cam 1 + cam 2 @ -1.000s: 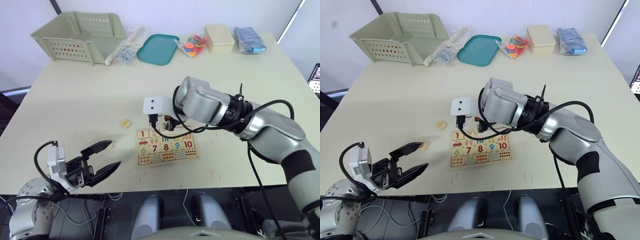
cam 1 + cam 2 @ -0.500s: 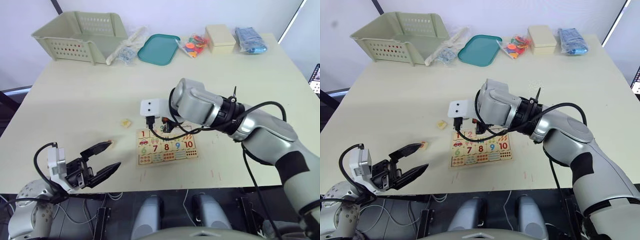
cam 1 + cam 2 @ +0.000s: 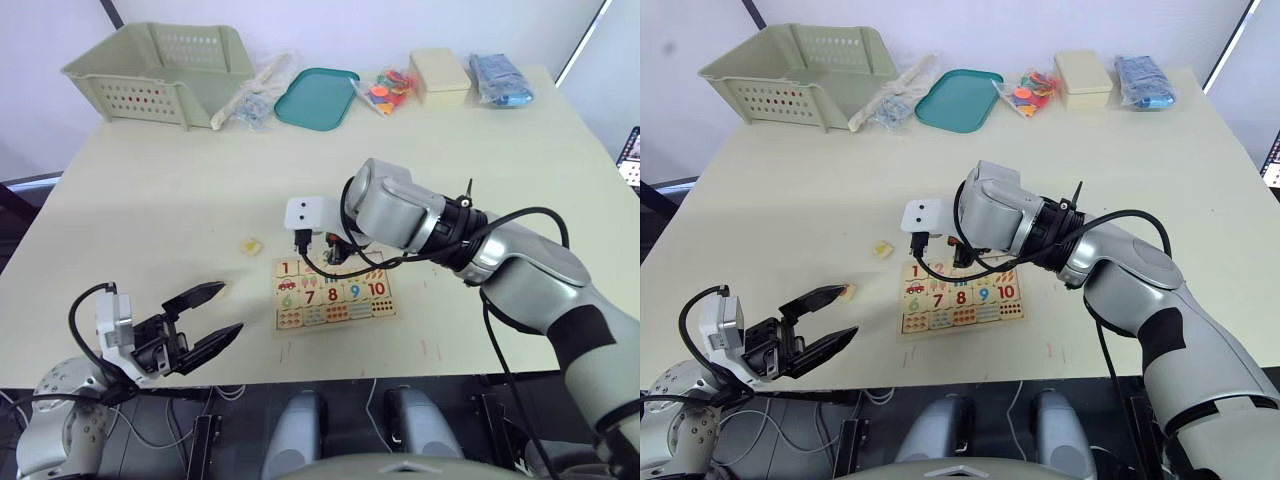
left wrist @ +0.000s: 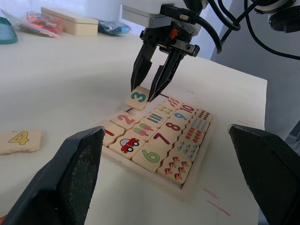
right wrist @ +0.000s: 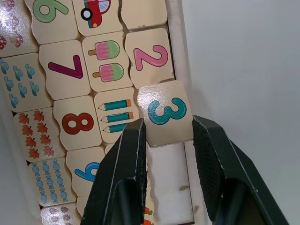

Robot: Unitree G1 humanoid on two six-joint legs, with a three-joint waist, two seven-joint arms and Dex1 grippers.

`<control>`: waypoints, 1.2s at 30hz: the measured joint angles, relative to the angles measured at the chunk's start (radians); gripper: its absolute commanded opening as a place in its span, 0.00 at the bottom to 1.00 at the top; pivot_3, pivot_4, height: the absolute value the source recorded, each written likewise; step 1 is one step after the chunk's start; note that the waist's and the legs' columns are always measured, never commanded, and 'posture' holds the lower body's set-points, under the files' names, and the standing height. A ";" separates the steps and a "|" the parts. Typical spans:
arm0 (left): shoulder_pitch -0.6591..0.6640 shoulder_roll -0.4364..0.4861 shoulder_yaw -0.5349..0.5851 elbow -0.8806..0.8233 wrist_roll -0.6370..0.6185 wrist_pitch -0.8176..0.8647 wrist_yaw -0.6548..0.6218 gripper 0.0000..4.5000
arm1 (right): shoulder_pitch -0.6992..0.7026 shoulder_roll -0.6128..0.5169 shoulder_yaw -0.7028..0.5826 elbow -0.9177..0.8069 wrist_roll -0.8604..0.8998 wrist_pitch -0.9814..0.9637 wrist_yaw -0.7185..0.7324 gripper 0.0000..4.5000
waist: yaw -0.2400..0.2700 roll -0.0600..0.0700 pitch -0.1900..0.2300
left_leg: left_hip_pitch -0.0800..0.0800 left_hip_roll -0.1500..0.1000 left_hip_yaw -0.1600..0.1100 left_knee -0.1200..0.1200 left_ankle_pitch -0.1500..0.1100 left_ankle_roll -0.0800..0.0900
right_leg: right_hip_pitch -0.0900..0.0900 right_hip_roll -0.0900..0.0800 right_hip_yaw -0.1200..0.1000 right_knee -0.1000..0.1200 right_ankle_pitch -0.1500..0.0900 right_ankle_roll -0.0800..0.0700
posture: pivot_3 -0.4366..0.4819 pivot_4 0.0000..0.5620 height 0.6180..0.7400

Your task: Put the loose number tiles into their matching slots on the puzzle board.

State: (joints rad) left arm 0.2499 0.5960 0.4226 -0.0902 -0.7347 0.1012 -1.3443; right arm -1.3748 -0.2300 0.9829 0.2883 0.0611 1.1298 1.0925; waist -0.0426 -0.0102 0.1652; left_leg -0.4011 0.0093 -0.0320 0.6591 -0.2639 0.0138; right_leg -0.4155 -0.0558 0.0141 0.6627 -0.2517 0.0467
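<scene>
Tile 3 (image 5: 166, 116) (tilted, apparently unseated) clamped in right gripper (image 4: 154, 93) over puzzle board (image 4: 187, 187); next: lower square. Left gripper (image 3: 205, 320) idle, jaws apart.

Probably a lab: bare table (image 3: 150, 200), cabled robot.

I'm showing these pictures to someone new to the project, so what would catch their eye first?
First, the right end effector pinching the tile numbered 3 over the far rim of the puzzle board, beside the seated 2 tile. Next, the left end effector hangs open near the table's front edge, with the loose 4 tile lying off the board on its left.
</scene>
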 measured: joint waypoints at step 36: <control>0.001 0.000 0.000 -0.007 0.000 0.002 0.009 1.00 | 0.036 0.007 -0.001 -0.004 -0.004 0.019 -0.012 0.20 | 0.000 0.000 0.000 | 0.000 -0.001 0.000 -0.001 0.000 0.000 | -0.001 -0.006 0.000 0.000 0.000 0.000 | 0.48 0.27 1.00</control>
State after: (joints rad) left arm 0.2505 0.5960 0.4226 -0.0968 -0.7347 0.1035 -1.3355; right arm -1.3387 -0.2226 0.9816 0.2841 0.0569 1.1487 1.0801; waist -0.0427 -0.0102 0.1652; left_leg -0.4010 0.0082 -0.0320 0.6577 -0.2639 0.0136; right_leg -0.4160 -0.0616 0.0136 0.6625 -0.2518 0.0466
